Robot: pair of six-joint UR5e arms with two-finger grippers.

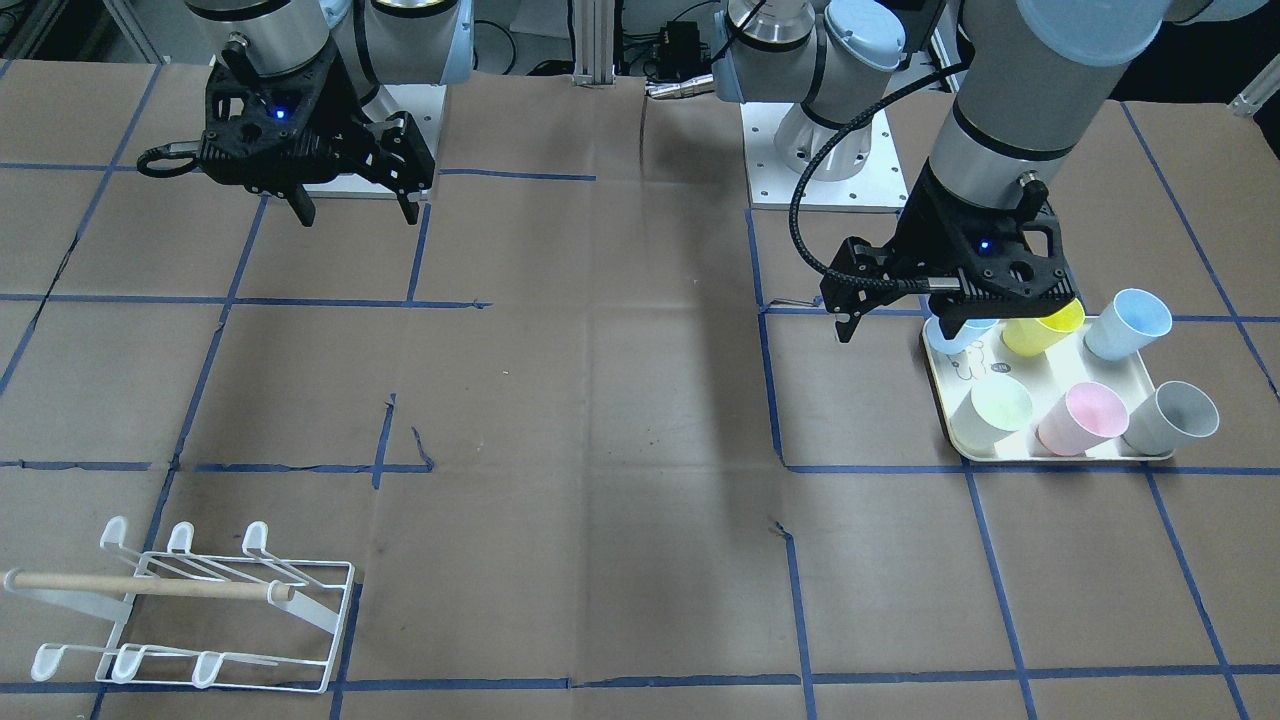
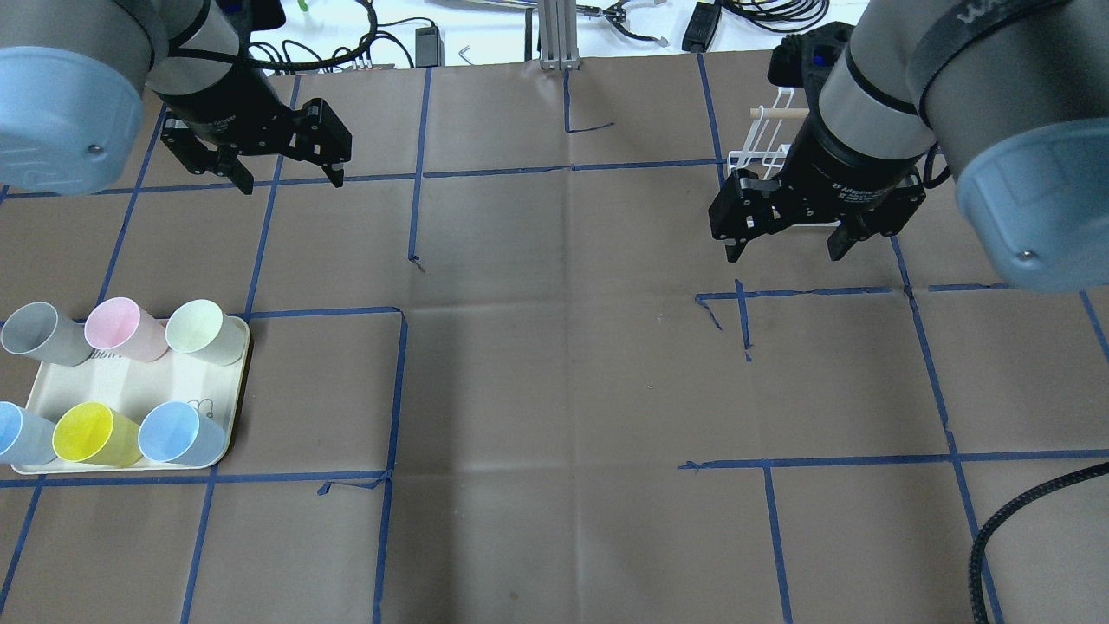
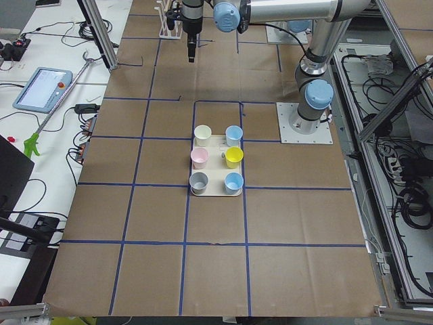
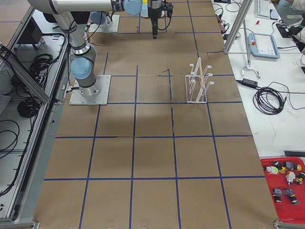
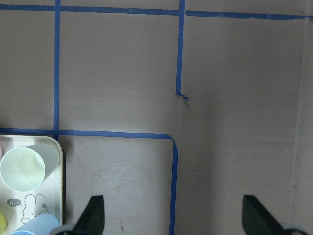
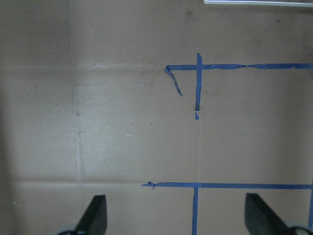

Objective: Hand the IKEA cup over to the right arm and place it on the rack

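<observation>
Six plastic cups stand mouth up on a cream tray [image 2: 130,381] at the robot's left end of the counter [image 2: 563,390], which is covered in brown paper with a grid of blue tape. The row farther from the robot holds a grey cup [image 2: 39,332], a pink cup [image 2: 121,328] and a pale green cup [image 2: 204,329]. The nearer row holds a light blue cup [image 2: 17,433], a yellow cup [image 2: 91,433] and a second light blue cup [image 2: 178,433]. The left gripper [image 2: 291,178] hangs in the air, clear of the cups. Its jaws are spread wide and hold nothing, and its wrist camera catches only the tray's corner at its lower left edge. The right gripper [image 2: 785,251] hovers over bare paper on the robot's right side, its jaws likewise wide and empty. The white wire rack [image 1: 312,610] stands on the counter at the robot's far right corner, with a wooden dowel [image 1: 150,585] across it. No cup hangs on its prongs. In the overhead view the right arm partly hides it.
</observation>
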